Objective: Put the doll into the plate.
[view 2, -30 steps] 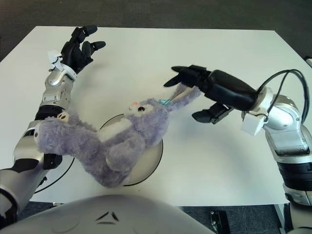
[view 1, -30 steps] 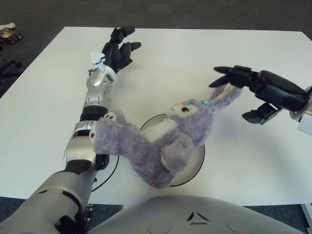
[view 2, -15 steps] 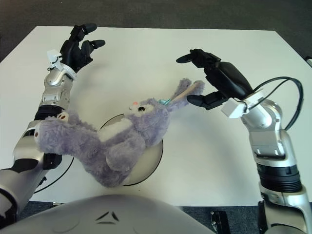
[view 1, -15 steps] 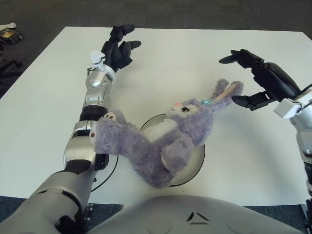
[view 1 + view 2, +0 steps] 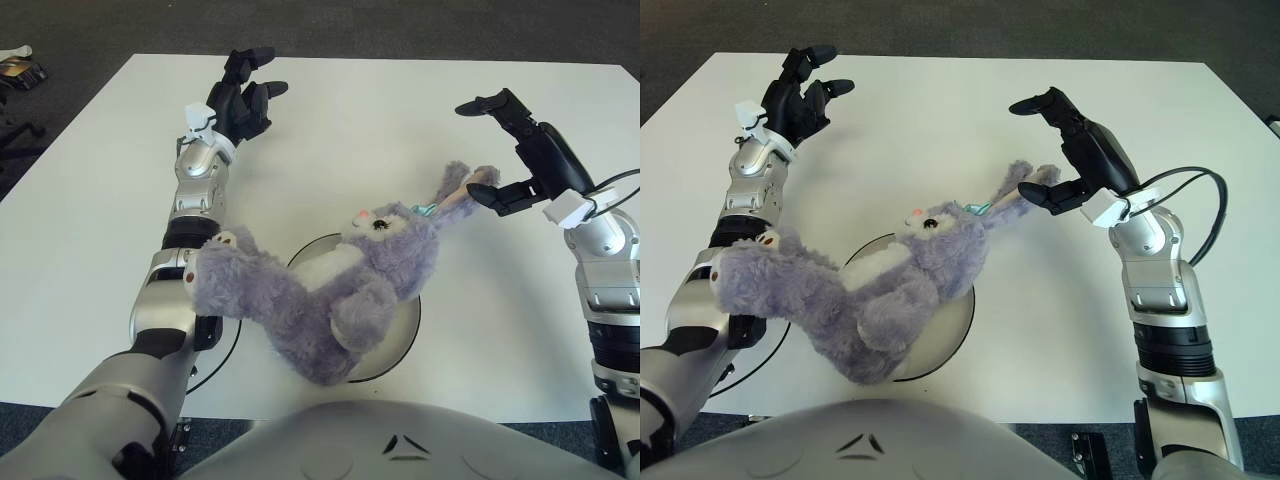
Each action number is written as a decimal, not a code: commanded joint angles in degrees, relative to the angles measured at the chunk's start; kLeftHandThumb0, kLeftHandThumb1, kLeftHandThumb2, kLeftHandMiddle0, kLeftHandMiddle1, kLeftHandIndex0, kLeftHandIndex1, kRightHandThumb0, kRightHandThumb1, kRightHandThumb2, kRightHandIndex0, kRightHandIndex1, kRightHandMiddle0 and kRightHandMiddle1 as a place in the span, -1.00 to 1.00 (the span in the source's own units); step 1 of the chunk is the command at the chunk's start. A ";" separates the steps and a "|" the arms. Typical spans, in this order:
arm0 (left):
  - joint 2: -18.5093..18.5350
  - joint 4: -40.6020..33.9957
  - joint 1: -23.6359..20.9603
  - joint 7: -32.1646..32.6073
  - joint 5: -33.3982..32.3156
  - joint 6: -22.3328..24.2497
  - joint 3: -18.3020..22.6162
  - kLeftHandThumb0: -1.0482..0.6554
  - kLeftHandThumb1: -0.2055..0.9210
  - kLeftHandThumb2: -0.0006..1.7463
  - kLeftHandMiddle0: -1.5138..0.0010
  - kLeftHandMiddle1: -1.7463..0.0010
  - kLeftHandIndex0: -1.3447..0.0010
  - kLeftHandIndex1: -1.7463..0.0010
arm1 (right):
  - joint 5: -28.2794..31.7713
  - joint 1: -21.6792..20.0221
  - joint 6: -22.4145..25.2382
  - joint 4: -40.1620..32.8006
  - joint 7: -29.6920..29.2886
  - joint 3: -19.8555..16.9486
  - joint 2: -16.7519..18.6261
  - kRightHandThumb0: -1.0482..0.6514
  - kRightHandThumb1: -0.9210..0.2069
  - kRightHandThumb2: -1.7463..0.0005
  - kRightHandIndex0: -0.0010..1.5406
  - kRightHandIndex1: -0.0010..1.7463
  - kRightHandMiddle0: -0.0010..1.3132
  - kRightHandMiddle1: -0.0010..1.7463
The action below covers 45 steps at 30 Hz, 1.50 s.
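A purple plush rabbit doll (image 5: 330,285) lies across the white plate (image 5: 405,335) near the table's front edge. Its body covers most of the plate, its legs stick out left over my left forearm, and its ears (image 5: 460,190) point right, off the plate. My right hand (image 5: 520,140) is raised just right of the ears, fingers spread, holding nothing. A lower fingertip (image 5: 478,192) shows close beside the ear tip. My left hand (image 5: 245,95) is stretched out far across the table at the back left, fingers loosely spread and empty.
The white table (image 5: 380,130) fills the view, with dark carpet beyond its far edge. A thin black cable (image 5: 225,355) lies on the table left of the plate, partly under the doll. A black cable (image 5: 1210,215) loops from my right wrist.
My right hand has let go of the doll's ear and pulled back to the right. The doll's ears have settled. The left arm has barely moved.
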 commanded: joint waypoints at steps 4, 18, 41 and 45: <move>1.35 2.44 0.69 1.29 1.15 -1.72 0.21 -0.35 0.75 -0.08 0.62 0.01 1.00 -0.13 | 0.33 -4.62 -4.33 10.66 -3.83 -0.11 1.23 0.17 0.31 -0.47 -0.68 -0.35 -0.90 0.32; 1.30 7.94 -0.30 5.06 1.39 -3.56 0.89 -0.30 0.76 -0.08 0.59 0.01 1.00 -0.26 | 8.68 -9.54 -5.05 18.44 -4.53 -1.77 5.70 0.38 0.25 -0.61 -0.58 0.06 -0.69 0.41; -0.60 7.33 1.39 9.08 0.92 -0.69 1.35 -0.26 0.69 0.05 0.50 -0.28 0.92 -0.61 | 19.37 -12.79 17.75 16.23 -6.84 -6.55 11.06 0.23 -0.54 0.09 -0.43 0.83 -0.55 0.81; -0.96 6.30 2.07 9.91 1.06 -0.11 1.25 -0.22 0.84 -0.17 0.50 -0.33 0.82 -0.82 | 20.17 -12.88 20.25 15.62 -7.41 -7.16 11.69 0.23 -0.59 0.12 -0.47 0.84 -0.57 0.84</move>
